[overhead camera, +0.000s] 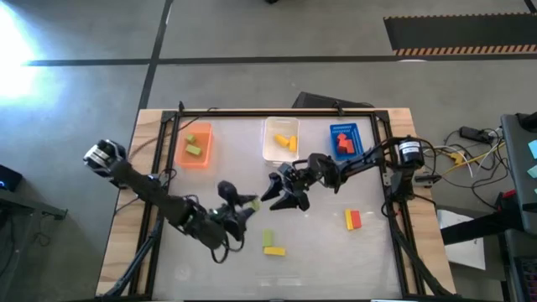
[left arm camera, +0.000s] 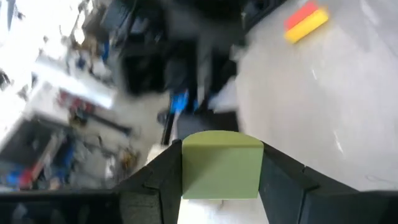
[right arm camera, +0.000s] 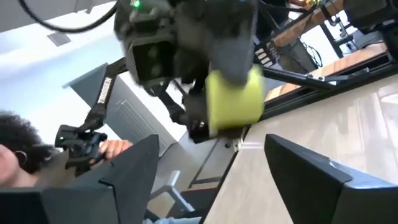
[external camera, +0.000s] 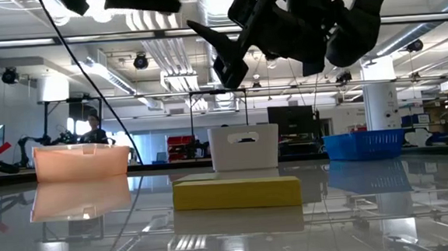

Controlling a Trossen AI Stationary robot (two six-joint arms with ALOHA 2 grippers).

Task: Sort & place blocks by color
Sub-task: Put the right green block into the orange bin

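Note:
My left gripper (overhead camera: 245,206) is over the table's middle, shut on a light green block (left arm camera: 221,165), which also shows as the green block (overhead camera: 252,204) from above. My right gripper (overhead camera: 277,198) is open just to its right, facing it. In the right wrist view its fingers (right arm camera: 134,171) stand spread, with the green block (right arm camera: 233,96) beyond them and untouched. A green block (overhead camera: 268,238) and a yellow block (overhead camera: 274,251) lie flat near the near edge. A yellow and red pair (overhead camera: 352,220) lies to the right. My left gripper pinches the green block between its two fingers, one on each opposite side face (left arm camera: 186,171). The block's free end (right arm camera: 239,93) sticks out past the fingertips toward my right gripper. It is lifted clear of the table.
Three bins stand along the far edge: the orange bin (overhead camera: 195,144) with green blocks, the clear bin (overhead camera: 281,138) with yellow blocks, and the blue bin (overhead camera: 344,140) with red ones. A black frame (overhead camera: 277,112) borders the table. A person (right arm camera: 18,155) is beyond it.

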